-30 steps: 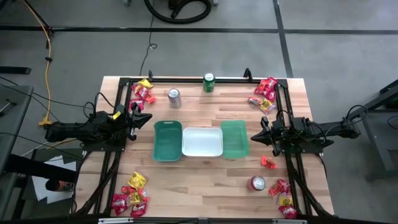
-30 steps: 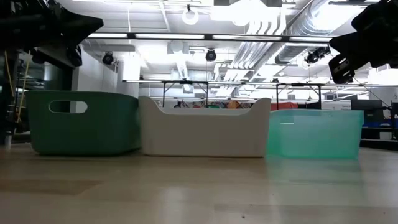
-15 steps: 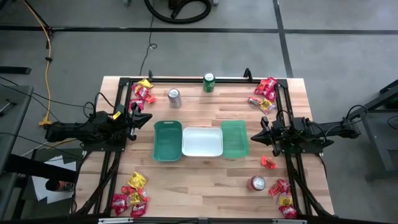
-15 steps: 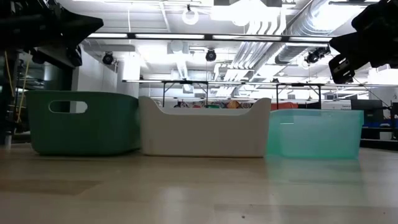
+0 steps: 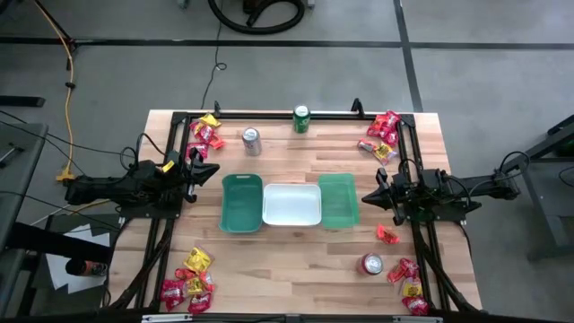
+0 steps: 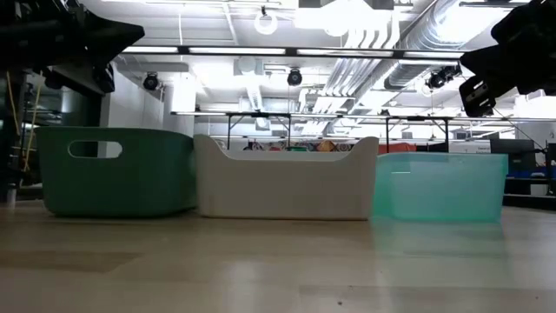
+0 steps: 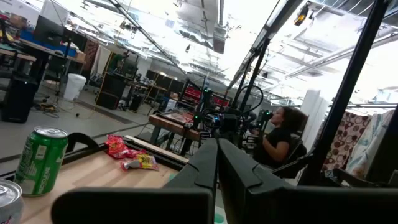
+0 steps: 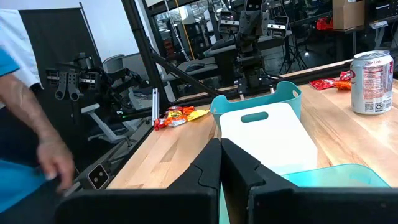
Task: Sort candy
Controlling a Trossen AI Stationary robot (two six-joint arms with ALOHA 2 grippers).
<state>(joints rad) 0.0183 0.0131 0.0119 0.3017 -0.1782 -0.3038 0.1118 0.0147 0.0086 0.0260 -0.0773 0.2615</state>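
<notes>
candy untouched; left tool, right tool seemingly closed, empty.

You have three trays in a row at the table's middle: a dark green tray, a white tray and a pale teal tray. Around the white tray stand three soda cans: green, silver, red. Four candy heaps fill the corners, plus one loose red candy.

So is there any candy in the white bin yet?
No, the high view shows the white bin bare inside; the candy sits in piles at the table corners.
</notes>
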